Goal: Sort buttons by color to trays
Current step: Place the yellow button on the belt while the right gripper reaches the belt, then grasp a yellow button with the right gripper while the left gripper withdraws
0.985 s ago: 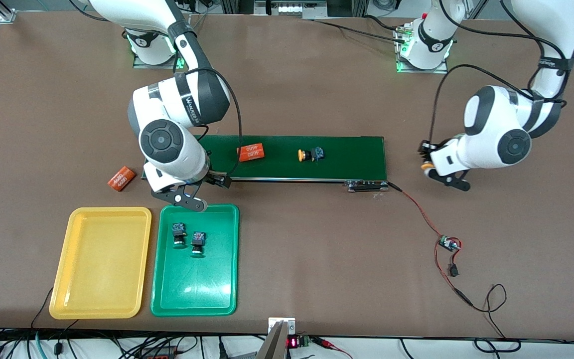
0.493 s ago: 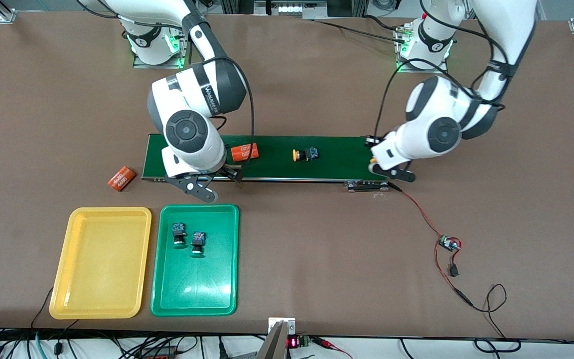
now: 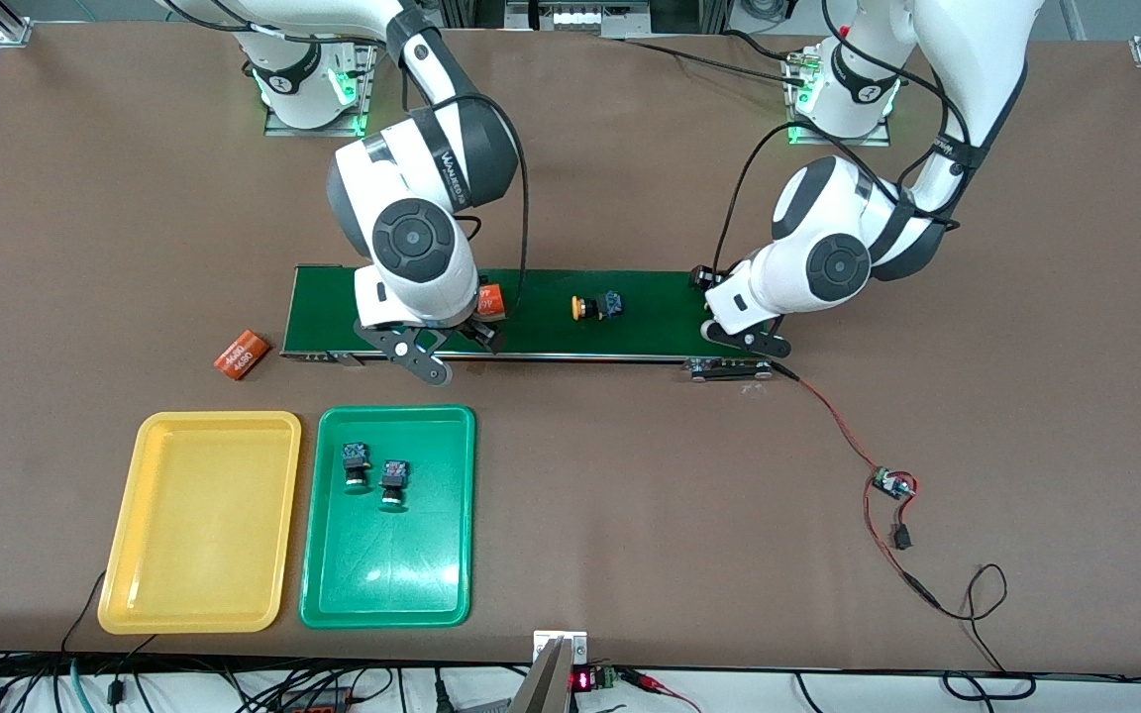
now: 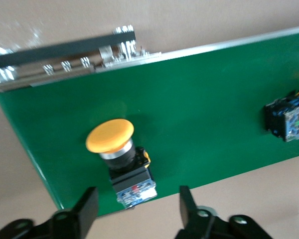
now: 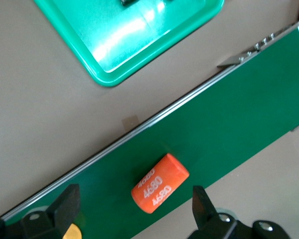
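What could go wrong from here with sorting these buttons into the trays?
1. The right gripper hangs over the conveyor belt with open fingers well above the orange cylinder, not a button; going down and closing here might grab the wrong thing.
2. Below the open left gripper, a yellow-capped button lies with its body right at the belt's edge; a nudge could tip it off.
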Available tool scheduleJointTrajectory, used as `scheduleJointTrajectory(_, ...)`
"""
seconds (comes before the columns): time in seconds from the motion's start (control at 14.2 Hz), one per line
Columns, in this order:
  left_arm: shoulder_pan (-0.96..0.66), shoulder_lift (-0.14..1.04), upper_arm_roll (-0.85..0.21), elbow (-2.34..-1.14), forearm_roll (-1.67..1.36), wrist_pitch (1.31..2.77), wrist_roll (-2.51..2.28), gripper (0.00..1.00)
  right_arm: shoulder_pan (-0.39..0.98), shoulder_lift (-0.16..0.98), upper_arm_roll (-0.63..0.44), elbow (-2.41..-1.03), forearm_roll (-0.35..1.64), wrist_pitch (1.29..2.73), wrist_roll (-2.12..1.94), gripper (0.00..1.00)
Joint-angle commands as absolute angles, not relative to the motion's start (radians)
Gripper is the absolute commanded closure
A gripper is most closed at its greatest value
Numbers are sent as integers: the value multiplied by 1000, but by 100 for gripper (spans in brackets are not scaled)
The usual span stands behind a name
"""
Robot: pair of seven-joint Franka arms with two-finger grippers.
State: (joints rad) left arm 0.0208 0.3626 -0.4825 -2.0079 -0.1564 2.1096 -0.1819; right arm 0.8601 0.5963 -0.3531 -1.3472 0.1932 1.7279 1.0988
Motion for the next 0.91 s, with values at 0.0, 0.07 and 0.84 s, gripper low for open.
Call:
scheduleJointTrajectory(0.0, 67, 256, -474, -2010, -163, 2071, -179, 0, 922, 601, -368, -1361, 195, 1735, 1228, 0)
scheduleJointTrajectory(0.07, 77, 221, -453, -2002, -158, 2054, -179, 0, 943, 609, -368, -1361, 195, 1744, 1289, 0)
scheduleJointTrajectory(0.84, 75, 23, -210, -1756, 113, 1677, -49, 0, 1065, 718, -362, -1390, 216, 1887, 1781, 0)
